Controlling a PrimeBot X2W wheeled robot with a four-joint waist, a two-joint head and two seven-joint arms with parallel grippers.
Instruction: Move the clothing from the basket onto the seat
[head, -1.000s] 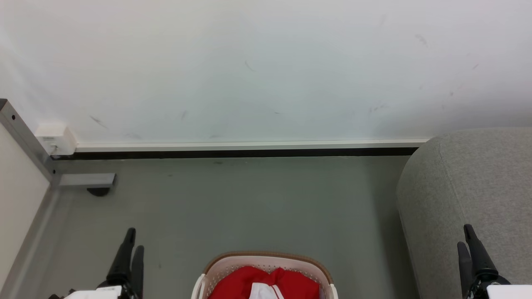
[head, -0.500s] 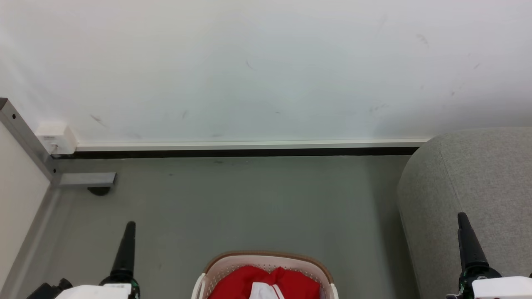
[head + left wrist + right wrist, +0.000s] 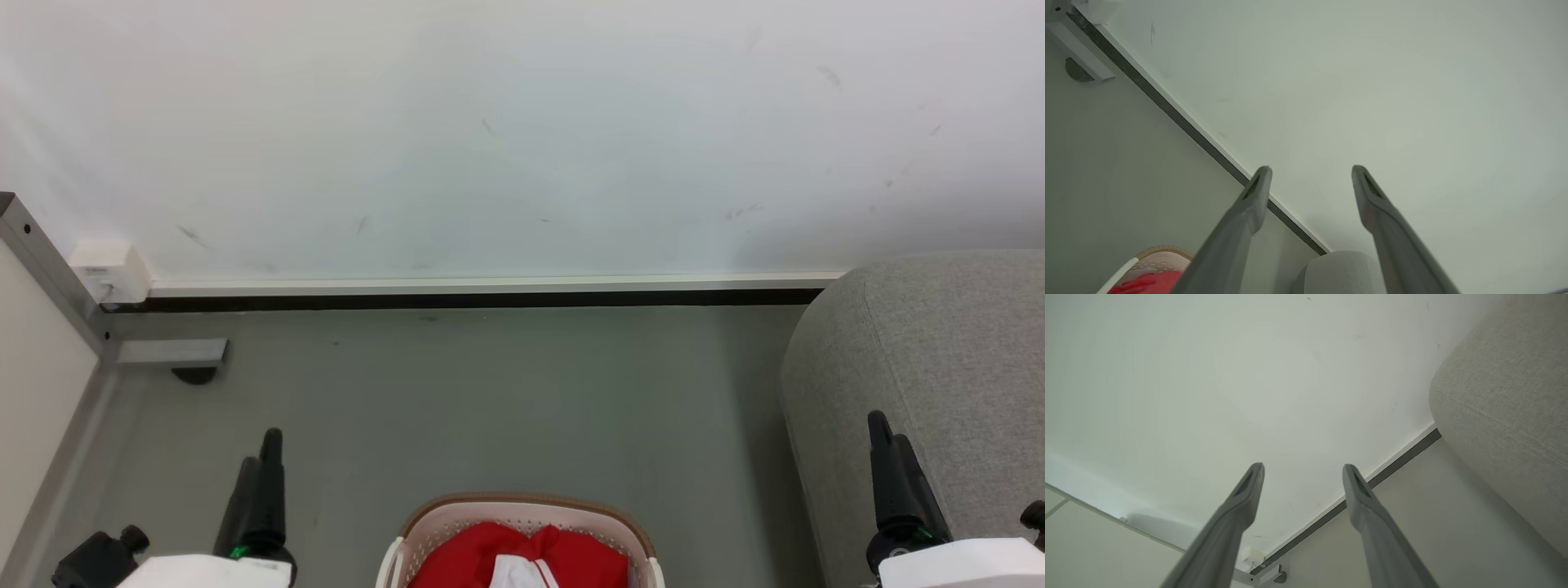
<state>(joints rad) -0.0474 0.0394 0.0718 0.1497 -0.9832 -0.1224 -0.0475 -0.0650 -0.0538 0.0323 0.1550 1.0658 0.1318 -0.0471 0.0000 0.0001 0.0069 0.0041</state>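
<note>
Head view, entry one. Clerk: goods and their whereabouts?

Checker: Bright red soft clothing (image 3: 457, 562) with a white striped panel, heaped inside the oval white perforated plastic basket with a brown woven-look rim (image 3: 522, 499). The basket stands on the grey-green floor (image 3: 490, 392) at the bottom edge of the view, partly cut off. The large grey fabric-upholstered seat (image 3: 939, 351) is to the right, apart from the basket. No garment lies on the part of it that is visible.

Clerk: Entry two, tools?

Checker: Left pincer (image 3: 263, 453), lower left, over bare floor and apart from the basket. Right pincer (image 3: 888, 429), lower right, in front of the seat's rounded end. In both wrist views the fingers are spread apart with nothing between them, aimed at the white wall (image 3: 522, 122) rather than at the load.

Clerk: Entry three, step in hand?

Checker: By my reading, the first reach; the task is barely begun. Recommended handling:
- Tip one pincer down and bring it inward over the basket's middle, inside the rim.
- Hold the fingers wide until they straddle a raised fold of red cloth.
- Close on cloth alone, not on the perforated wall.
- Lift straight up until the trailing fabric clears the rim; otherwise the basket, which looks light, may drag along.
- Then carry the garment right to the seat.
</note>
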